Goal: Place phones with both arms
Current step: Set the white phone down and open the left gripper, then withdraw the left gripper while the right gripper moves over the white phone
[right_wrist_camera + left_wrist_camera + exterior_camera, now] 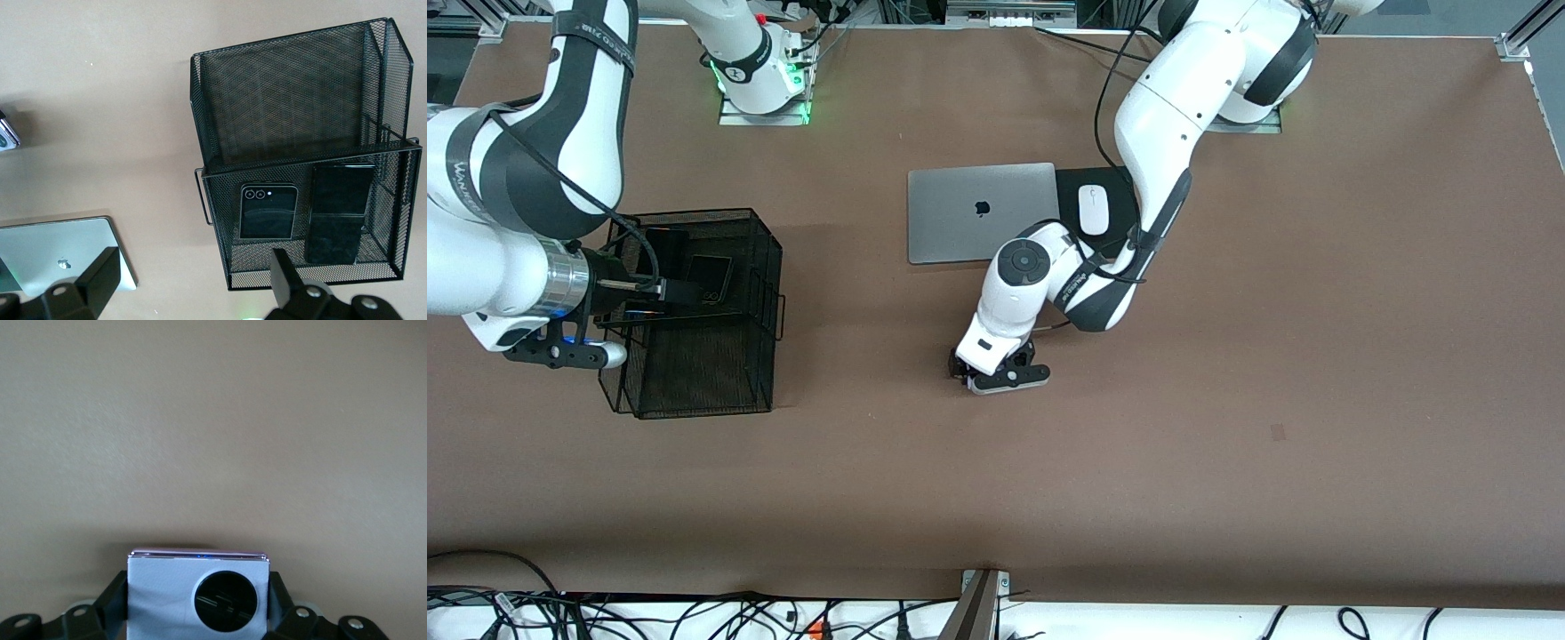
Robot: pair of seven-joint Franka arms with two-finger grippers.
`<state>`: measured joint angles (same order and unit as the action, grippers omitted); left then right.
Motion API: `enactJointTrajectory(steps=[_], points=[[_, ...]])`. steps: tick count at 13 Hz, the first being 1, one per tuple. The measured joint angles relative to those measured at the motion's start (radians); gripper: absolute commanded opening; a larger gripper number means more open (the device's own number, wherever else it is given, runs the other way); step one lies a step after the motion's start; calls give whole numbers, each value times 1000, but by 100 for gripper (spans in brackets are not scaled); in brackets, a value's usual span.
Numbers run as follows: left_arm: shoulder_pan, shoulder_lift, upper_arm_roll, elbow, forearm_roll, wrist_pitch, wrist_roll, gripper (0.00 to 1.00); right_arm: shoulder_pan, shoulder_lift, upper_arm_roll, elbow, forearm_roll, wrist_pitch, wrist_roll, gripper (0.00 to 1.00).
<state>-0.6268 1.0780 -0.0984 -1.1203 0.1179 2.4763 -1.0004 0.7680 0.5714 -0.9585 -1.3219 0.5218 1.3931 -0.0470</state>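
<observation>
My left gripper (1000,377) is low at the table's middle, nearer the front camera than the laptop. In the left wrist view it (198,590) is shut on the lilac-white phone (167,587), a finger (115,595) against each side; one round black lens shows. The front view hides this phone. My right gripper (679,290) hangs open and empty over the black mesh basket (760,267). The square black flip phone (267,211) and the long black slab (337,213) lie side by side in the basket's compartment farther from the front camera; the flip phone also shows in the front view (711,277).
A closed silver laptop (978,213) lies at the table's middle, with a white mouse (1092,209) on a black pad (1116,182) beside it. The basket's nearer compartment (694,364) holds nothing. Bare brown table (1227,400) lies toward the left arm's end.
</observation>
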Motion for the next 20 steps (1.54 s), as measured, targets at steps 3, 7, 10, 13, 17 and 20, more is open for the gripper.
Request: enactJointTrajectory(steps=[3, 7, 10, 13, 17, 20], points=[[-1, 2, 2, 3, 0, 1, -8, 100, 0, 0, 0, 0, 0, -1, 0, 99], [-1, 2, 2, 18, 0, 0, -43, 100, 0, 0, 1, 0, 0, -1, 0, 99], [0, -4, 4, 33, 0, -52, -41, 100, 0, 0, 1, 0, 0, -2, 0, 99], [22, -38, 10, 50, 0, -167, 37, 100, 1, 0, 2, 0, 0, -3, 0, 99], [83, -94, 9, 48, 0, -281, 181, 100, 9, 0, 6, 0, 12, -3, 12, 99], [165, -147, -4, 17, 0, -359, 325, 100, 17, 0, 12, 2, 35, -2, 46, 99]])
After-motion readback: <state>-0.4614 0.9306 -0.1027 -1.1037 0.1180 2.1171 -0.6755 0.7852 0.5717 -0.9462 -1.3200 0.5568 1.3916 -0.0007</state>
